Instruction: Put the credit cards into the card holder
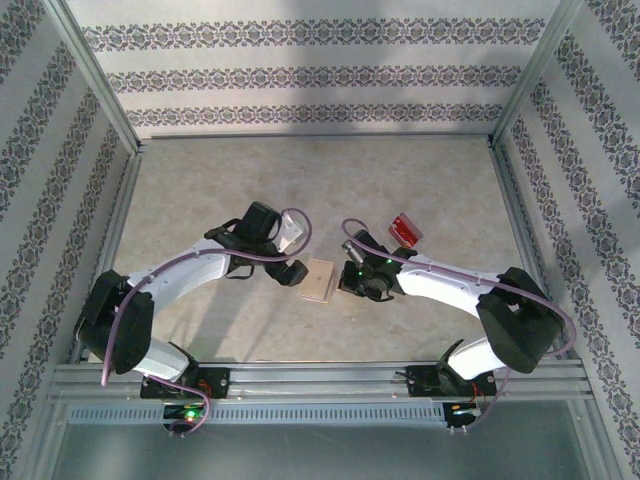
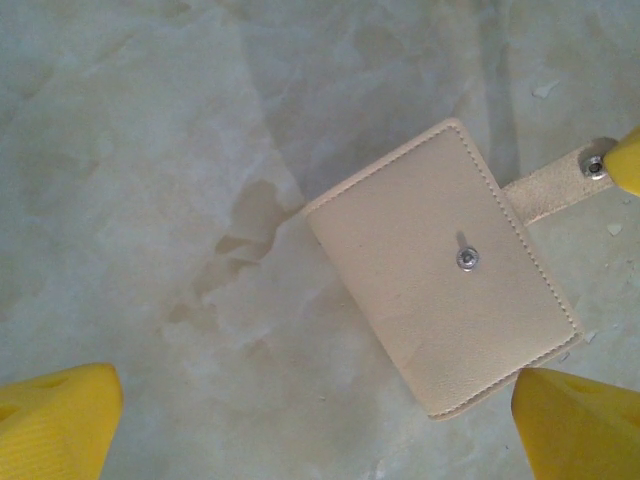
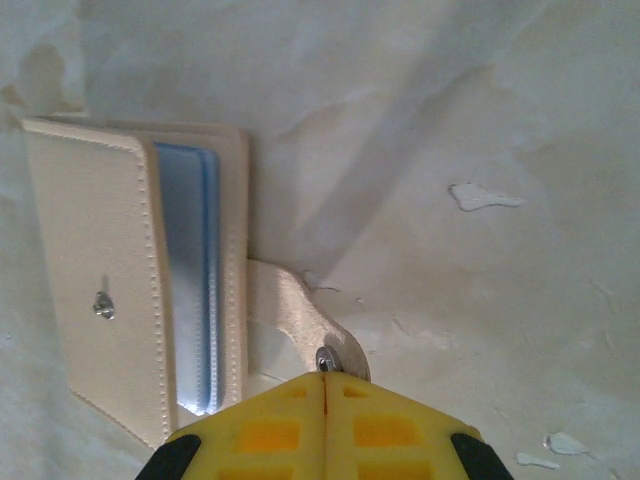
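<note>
We are at the opening step, and no card has gone in yet. The small tan, stitched, folding card holder [image 1: 318,281] lies flat on the pale mottled table [image 1: 220,190], between the two arms. Its cover is down and the metal stud on it faces up.

From the right wrist we see its edge slightly ajar, with pale blue-white pockets showing inside. Its snap tab [image 3: 290,315] is undone and sticks out to one side.

The right gripper [image 3: 325,385] is fully closed, its yellow fingers meeting right at the snap end of that tab. We cannot tell whether it pinches the tab or only presses it to the table.

The left gripper [image 2: 315,405] hangs above the card holder [image 2: 440,270] with its jaws spread wide, holding nothing. One fingertip is near the holder's lower corner and the other is well out over bare table.

The flat red credit cards [image 1: 404,229] lie apart from the holder, on the table beyond the right arm's wrist.

We judge that the next move belongs to the left gripper. It should come down at the holder's free edge, catch the cover alone and fold it back while the right gripper keeps the tab anchored. The cover is thin and lies close on the pockets, so a finger could slide over it or push the whole holder along.
</note>
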{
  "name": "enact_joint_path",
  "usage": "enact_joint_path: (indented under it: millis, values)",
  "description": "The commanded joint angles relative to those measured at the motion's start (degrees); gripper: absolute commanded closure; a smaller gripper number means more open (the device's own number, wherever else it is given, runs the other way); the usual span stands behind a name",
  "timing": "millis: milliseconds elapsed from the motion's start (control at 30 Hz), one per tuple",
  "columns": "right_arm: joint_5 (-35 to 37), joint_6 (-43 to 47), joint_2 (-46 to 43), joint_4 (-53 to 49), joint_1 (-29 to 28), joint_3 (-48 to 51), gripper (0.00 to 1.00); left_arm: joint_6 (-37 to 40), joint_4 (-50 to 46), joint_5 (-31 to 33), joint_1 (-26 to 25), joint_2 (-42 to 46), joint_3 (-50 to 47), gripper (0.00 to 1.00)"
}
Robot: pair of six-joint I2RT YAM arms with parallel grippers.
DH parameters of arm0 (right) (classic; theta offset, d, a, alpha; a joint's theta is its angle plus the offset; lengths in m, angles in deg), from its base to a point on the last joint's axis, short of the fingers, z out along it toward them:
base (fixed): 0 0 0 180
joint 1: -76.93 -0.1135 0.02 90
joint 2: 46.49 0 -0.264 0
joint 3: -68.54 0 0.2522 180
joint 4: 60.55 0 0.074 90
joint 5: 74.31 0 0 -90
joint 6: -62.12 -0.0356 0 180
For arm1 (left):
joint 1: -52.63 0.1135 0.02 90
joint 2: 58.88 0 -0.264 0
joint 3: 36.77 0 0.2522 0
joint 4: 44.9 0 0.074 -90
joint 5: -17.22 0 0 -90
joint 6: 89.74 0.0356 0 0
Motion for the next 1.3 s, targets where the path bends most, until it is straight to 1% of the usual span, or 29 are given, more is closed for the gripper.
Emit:
enact_joint_path:
  millis: [0,200,333,433,533,667,800,1067,1133,1267]
  values:
    - [-0.46,-0.91,0.55,2.43,0.64,1.49,0.99,1.18,-2.60,2.90,-2.42,-1.28,2.95,0.00]
    - [-1.31,-0.91,2.47,3.61,1.28,2.05,0.99,2.92,-0.89,5.68,-6.81,-2.53,1.68,0.00]
    - [-1.00,-0.74,3.09,4.65,1.77,2.94,0.99,2.08,2.56,7.43,-9.34,-3.17,-0.71,0.00]
    - [-1.67,-0.97,3.47,5.25,2.23,3.70,0.99,2.44,2.81,9.41,-11.10,-4.24,-0.84,0.00]
    - [-1.49,-1.24,3.07,6.23,2.36,4.65,0.99,3.50,4.48,11.23,-12.49,-4.94,-2.01,0.00]
    - [-2.18,-0.96,3.34,6.22,3.12,5.41,1.00,5.31,5.60,11.70,-14.39,-6.32,-2.78,0.00]
    - [-1.85,-0.94,2.43,7.31,3.38,6.41,0.99,6.29,6.24,14.76,-16.25,-8.05,-2.12,0.00]
    - [-2.99,-0.93,3.55,8.82,3.65,7.26,1.00,5.09,6.12,18.91,-17.72,-11.25,0.28,0.00]
    - [-3.43,-0.51,4.17,8.46,3.94,7.18,1.00,4.71,6.55,20.07,-17.72,-10.74,0.06,0.02]
    - [-3.61,-0.77,3.57,8.72,3.94,7.57,1.00,5.06,8.01,24.04,-17.41,-8.17,-0.98,0.11]
